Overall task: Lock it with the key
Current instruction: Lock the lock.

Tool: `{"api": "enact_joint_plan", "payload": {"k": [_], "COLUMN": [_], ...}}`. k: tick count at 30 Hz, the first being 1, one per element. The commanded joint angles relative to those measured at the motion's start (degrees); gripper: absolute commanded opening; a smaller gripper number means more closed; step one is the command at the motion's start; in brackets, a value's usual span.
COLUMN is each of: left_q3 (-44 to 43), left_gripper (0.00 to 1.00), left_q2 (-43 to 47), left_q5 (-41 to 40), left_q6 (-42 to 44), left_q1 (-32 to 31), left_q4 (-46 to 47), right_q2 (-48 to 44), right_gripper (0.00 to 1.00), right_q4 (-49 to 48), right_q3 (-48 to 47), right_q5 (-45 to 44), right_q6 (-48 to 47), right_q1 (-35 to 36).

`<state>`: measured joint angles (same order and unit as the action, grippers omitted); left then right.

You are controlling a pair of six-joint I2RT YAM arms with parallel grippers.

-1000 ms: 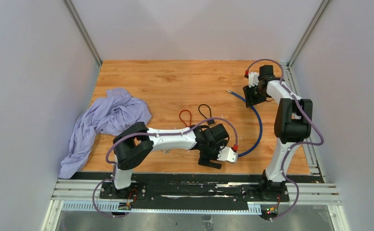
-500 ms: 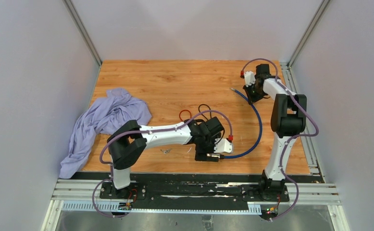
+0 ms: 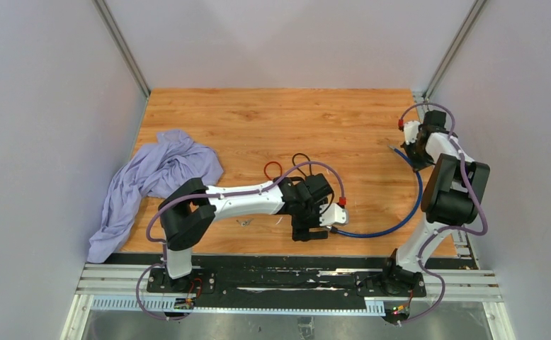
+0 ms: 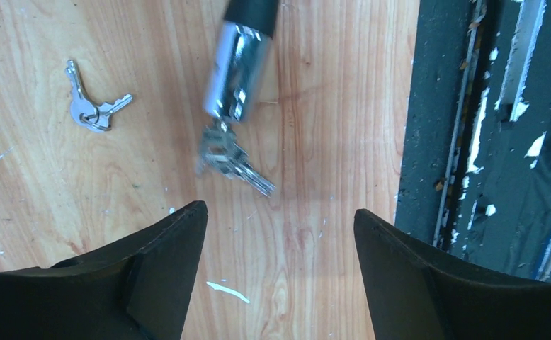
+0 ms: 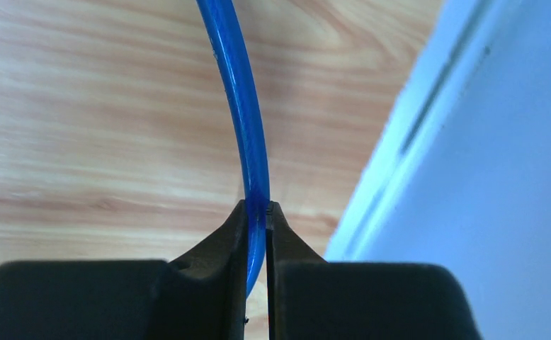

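From above, the left pincer (image 3: 309,234) hangs low over the near edge of the bench (image 3: 258,120). It sits where one end of the blue cable (image 3: 400,223) finishes, while the right pincer (image 3: 409,151) holds the cable's other end far off by the right wall. A crumpled cloth (image 3: 156,173) lies well apart on the left and can be ignored. In the left wrist view that pincer is spread wide and holds nothing. Ahead of it the chrome lock barrel (image 4: 234,67) lies on the wood with a key bunch (image 4: 231,159) apparently seated in its end, and spare keys (image 4: 92,110) lie off to the left. To turn the key well, I judge the fingers should drop squarely over the bunch, close on the inserted key's head rather than the loose ones, and twist about the barrel's axis without dragging it toward the black rail (image 4: 485,106). In the right wrist view the pincer is pressed together on the cable, pinching it between the tips. It should hold steady so that the barrel does not roll.
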<state>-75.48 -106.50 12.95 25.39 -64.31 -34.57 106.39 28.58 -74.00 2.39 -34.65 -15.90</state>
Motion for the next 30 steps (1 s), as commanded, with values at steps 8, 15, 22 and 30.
{"api": "enact_joint_plan", "payload": {"k": [8, 15, 22, 30], "left_q3": [-5.11, -7.25, -12.65, -16.21], "left_gripper": [0.80, 0.77, 0.75, 0.71], "left_q2": [-3.77, -7.54, -13.86, -17.57], "left_q5": [6.36, 11.67, 13.17, 6.76], "left_q6": [-12.17, -19.73, -21.75, -27.07], "left_q1": [-1.78, -2.81, -3.12, -1.44], "left_q4": [1.76, 4.53, 5.40, 10.05], "right_q2": [-1.55, 0.92, 1.04, -1.61], "right_gripper": [0.01, 0.01, 0.01, 0.01], "right_q4": [4.23, 6.57, 8.33, 9.54], "right_q3": [-3.31, -7.18, -7.92, -5.71], "right_q5": [-7.14, -5.67, -3.64, -4.89], "right_q6": [-4.12, -2.06, 0.08, 0.59], "right_q1": [-7.12, -7.13, -7.15, -7.13]}}
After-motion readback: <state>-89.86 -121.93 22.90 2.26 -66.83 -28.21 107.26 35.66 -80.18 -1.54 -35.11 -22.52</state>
